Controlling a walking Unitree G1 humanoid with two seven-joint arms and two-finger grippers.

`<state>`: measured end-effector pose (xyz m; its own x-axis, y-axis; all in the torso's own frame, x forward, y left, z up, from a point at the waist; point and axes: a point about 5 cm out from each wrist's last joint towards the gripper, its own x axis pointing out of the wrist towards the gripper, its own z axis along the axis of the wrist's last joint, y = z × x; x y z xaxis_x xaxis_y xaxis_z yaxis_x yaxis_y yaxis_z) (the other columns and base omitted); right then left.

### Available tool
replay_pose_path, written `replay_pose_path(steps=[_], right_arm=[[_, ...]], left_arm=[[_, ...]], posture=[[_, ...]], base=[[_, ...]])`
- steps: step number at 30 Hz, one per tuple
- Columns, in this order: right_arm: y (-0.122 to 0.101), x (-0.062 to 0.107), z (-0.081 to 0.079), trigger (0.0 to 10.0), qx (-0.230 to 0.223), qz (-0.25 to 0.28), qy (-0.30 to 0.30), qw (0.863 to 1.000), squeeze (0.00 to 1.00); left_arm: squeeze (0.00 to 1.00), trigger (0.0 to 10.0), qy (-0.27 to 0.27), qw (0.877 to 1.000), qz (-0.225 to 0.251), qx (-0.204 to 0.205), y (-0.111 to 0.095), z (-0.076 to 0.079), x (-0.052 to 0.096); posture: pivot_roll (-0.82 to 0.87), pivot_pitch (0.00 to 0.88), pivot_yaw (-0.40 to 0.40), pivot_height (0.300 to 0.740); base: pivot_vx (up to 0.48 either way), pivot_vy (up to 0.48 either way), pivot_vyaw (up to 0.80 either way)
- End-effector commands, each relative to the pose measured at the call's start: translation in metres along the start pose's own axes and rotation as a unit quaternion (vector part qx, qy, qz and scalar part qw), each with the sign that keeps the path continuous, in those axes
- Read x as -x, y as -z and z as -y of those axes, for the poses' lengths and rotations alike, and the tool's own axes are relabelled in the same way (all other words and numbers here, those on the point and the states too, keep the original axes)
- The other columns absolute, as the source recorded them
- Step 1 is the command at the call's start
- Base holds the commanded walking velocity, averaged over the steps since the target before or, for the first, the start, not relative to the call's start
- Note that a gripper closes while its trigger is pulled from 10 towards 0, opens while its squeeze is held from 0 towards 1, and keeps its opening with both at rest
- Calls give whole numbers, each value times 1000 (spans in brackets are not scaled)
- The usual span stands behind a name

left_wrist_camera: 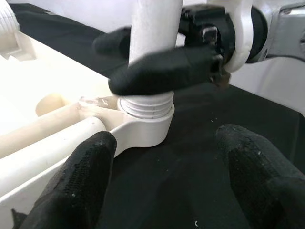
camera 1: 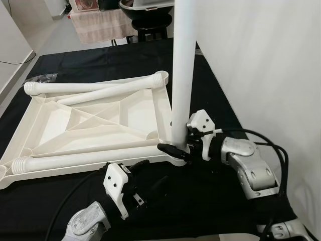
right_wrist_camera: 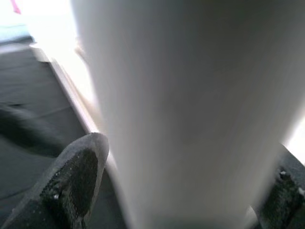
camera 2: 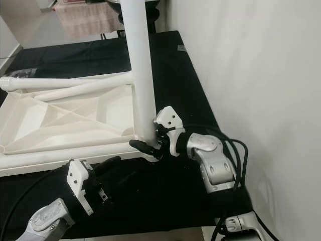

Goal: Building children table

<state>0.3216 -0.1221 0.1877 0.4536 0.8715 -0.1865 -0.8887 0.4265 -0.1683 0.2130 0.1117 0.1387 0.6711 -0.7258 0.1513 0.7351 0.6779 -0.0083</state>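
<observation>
Right gripper (camera 1: 176,146) pinching the upright white plastic tube leg (camera 1: 181,75) just above the upturned white tabletop's corner socket (left_wrist_camera: 145,128); left gripper (left_wrist_camera: 167,176) spread nearby: keep the leg vertical while turning so threads seat squarely.

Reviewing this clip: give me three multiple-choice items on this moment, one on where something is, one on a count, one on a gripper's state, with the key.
1. Where does the upright leg stand?
A. In the corner socket of the tabletop nearest the right gripper
B. Flat on the black cloth
C. In the tabletop's middle

2. How many legs lie loose on the upturned tabletop?
A. None
B. Three
C. Four

3. What is the left gripper doing?
A. Clamped on the leg
B. Open, holding nothing
C. Gripping the cloth

Key: 1 A, its threaded end sits in that corner ring; 2 B, two by the far edge, one along the near edge; 3 B, its fingers are spread apart before the socket.
</observation>
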Motion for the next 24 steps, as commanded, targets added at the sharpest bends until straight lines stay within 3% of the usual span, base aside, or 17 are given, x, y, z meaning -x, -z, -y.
replay_pose_path(steps=[1,2,3,4,5,13,20,21,22,23,24], right_arm=[[-2,-8,4,10000,-5,-5,-56,998,0],[-4,-8,10,10000,-9,-7,-74,997,0],[-5,-9,15,3725,-13,-10,-92,996,0],[-5,-9,15,3725,-13,-10,-92,996,0],[-6,-9,17,0,-21,-11,-110,994,0],[-3,-10,24,0,-25,-24,-129,991,0],[11,1,30,0,-11,-33,-49,998,0],[15,4,29,0,-14,-31,-11,999,0],[15,4,29,0,-14,-31,-11,999,0],[21,3,24,0,-33,-25,46,998,0],[30,-3,15,0,-67,-22,156,985,0]], left_arm=[[0,10000,-4,1000,-13,5,5,0,2],[0,10000,-4,1000,-13,5,5,0,2],[0,10000,-3,1000,-13,5,5,0,2],[0,10000,-3,1000,-13,5,5,0,2],[0,10000,-3,1000,-13,5,5,1,2],[0,10000,-3,1000,-13,5,5,2,2],[0,10000,-3,1000,-12,6,4,3,3],[0,10000,-3,1000,-12,7,4,3,3],[0,10000,-3,1000,-12,7,4,3,3],[0,10000,-3,1000,-12,7,4,3,3],[0,10000,-3,1000,-12,7,4,3,4]], posture=[[-24,173,59,740],[-24,173,59,740],[-20,172,56,740],[-20,172,56,740],[-20,172,56,740],[-14,181,51,740],[-23,190,45,740],[-28,192,43,740],[-28,192,43,740],[-32,191,30,740],[-37,193,32,740]], base=[[0,0,0],[0,0,0],[0,0,0],[0,0,0],[0,0,0],[0,0,0],[0,0,0],[0,0,0],[0,0,0],[0,0,0],[0,0,0]])
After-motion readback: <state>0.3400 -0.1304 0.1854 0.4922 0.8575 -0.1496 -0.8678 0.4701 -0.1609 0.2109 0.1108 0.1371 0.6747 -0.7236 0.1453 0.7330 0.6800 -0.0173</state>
